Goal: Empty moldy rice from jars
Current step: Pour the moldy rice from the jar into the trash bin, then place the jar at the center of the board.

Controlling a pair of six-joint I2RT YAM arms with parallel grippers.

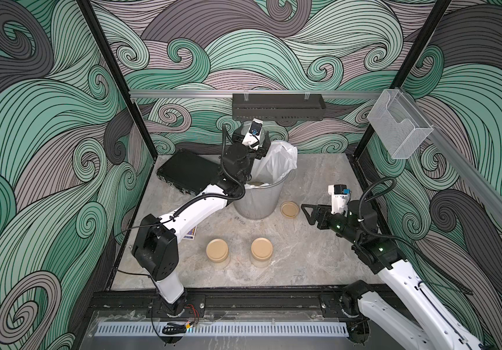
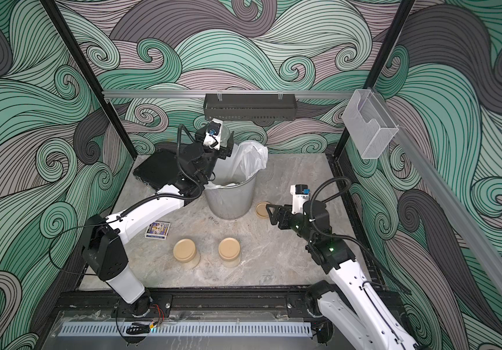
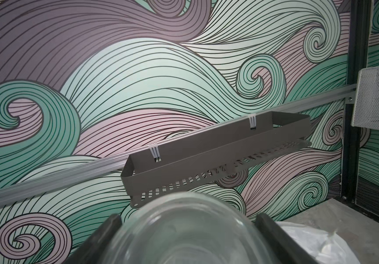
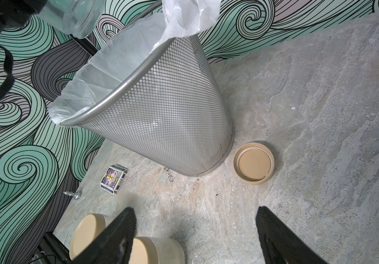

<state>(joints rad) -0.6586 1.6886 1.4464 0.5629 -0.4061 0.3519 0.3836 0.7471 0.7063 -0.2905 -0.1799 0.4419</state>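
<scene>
My left gripper (image 3: 187, 219) is shut on a clear, lidless jar (image 3: 184, 233), held tipped above the silver mesh bin (image 1: 255, 206); no grains show inside it. The right wrist view shows this jar (image 4: 78, 18) over the bin's white liner. A pale patch of moldy rice (image 1: 257, 183) lies inside the bin. Two jars with tan lids (image 1: 218, 249) (image 1: 262, 248) stand upright at the front of the table. A loose tan lid (image 1: 289, 209) lies upside down to the right of the bin. My right gripper (image 1: 308, 213) hovers open and empty just right of that lid.
A black case (image 1: 187, 174) lies left of the bin, behind my left arm. A small printed card box (image 2: 158, 230) sits near the left jar. A dark shelf (image 1: 277, 107) hangs on the back rail, and a white mesh holder (image 1: 398, 127) on the right rail.
</scene>
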